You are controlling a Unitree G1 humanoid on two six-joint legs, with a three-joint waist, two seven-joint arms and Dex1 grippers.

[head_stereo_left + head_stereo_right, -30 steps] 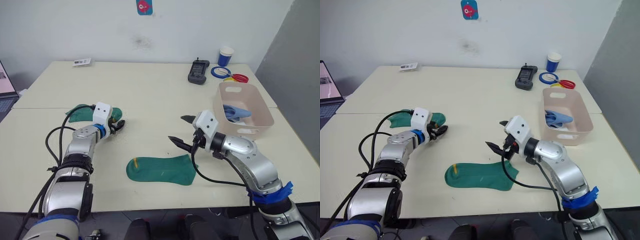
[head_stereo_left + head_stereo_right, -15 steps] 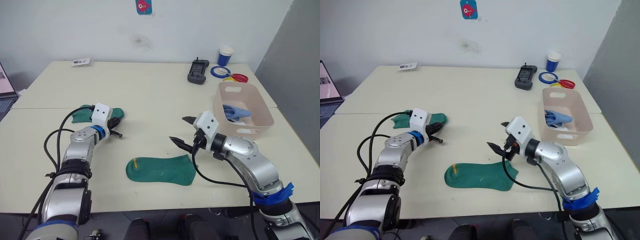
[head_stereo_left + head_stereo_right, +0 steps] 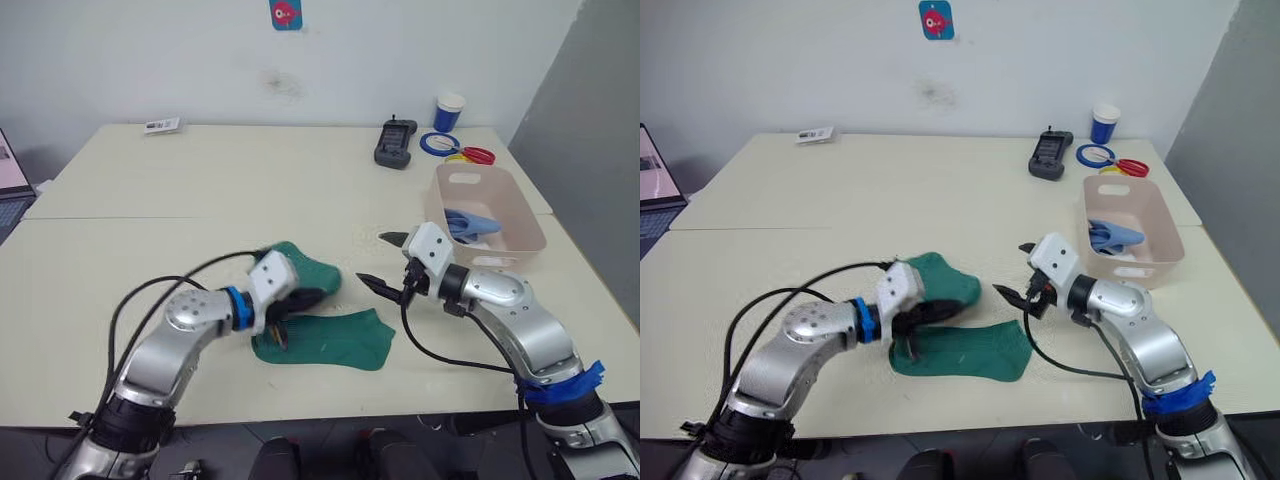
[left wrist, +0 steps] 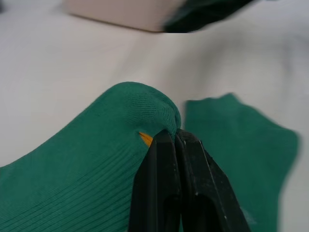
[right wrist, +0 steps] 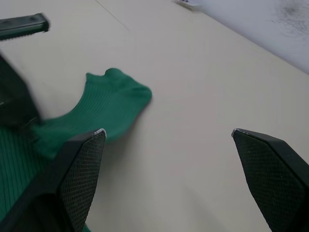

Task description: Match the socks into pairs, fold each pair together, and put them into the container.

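Two dark green socks lie at the middle of the table. My left gripper (image 3: 303, 299) is shut on a pinched fold of one green sock (image 3: 306, 264), seen close up with a yellow mark in the left wrist view (image 4: 96, 159). This sock is just behind the other green sock (image 3: 335, 342), which lies flat near the front edge. My right gripper (image 3: 375, 258) is open just right of both socks, with nothing between its fingers. The pink-beige container (image 3: 522, 210) stands at the right with a light blue sock (image 3: 466, 222) in it.
At the back right are a black device (image 3: 397, 143), a blue-and-white cup (image 3: 451, 110), a blue ring (image 3: 440, 144) and red scissors (image 3: 479, 155). A small card (image 3: 162, 124) lies at the back left. A laptop (image 3: 8, 170) shows at the left edge.
My left gripper has carried its green sock from the left side to the middle, just behind the flat sock. The right gripper has drawn back a little to the right, still open.
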